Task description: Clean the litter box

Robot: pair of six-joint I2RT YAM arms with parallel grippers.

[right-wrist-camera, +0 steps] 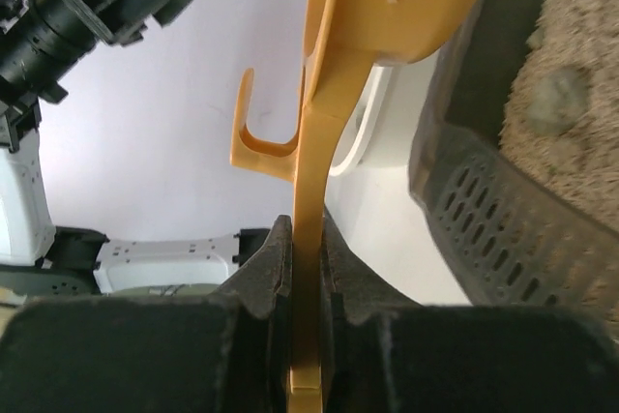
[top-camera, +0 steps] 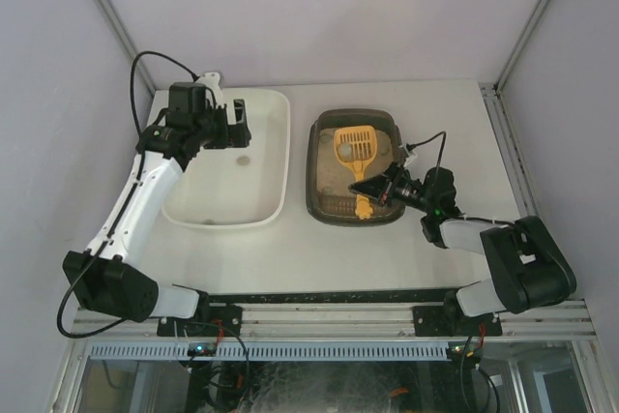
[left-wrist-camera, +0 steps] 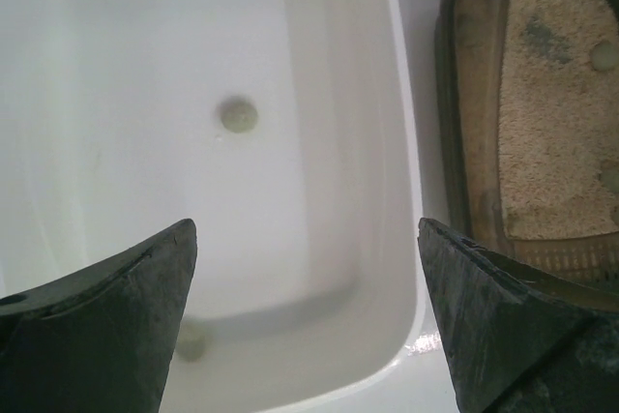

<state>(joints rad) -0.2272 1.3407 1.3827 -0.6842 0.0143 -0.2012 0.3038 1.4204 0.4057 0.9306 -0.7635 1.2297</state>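
The litter box (top-camera: 313,169) is a dark tray with sandy litter, right of centre on the table. A yellow slotted scoop (top-camera: 355,145) is over its litter, with the handle pointing to the near right. My right gripper (top-camera: 383,188) is shut on that handle; in the right wrist view the pads (right-wrist-camera: 280,249) pinch the scoop handle (right-wrist-camera: 311,191) edge-on. A grey clump (right-wrist-camera: 554,103) lies in the litter. My left gripper (top-camera: 238,129) is open and empty above the white tub (top-camera: 281,142), its fingers (left-wrist-camera: 164,268) spread wide.
The white tub (left-wrist-camera: 406,191) sits left of the litter box (left-wrist-camera: 464,142), a narrow strip of table between them. Two small grey clumps (left-wrist-camera: 238,114) lie on the tub's floor. Grey walls enclose the table on three sides.
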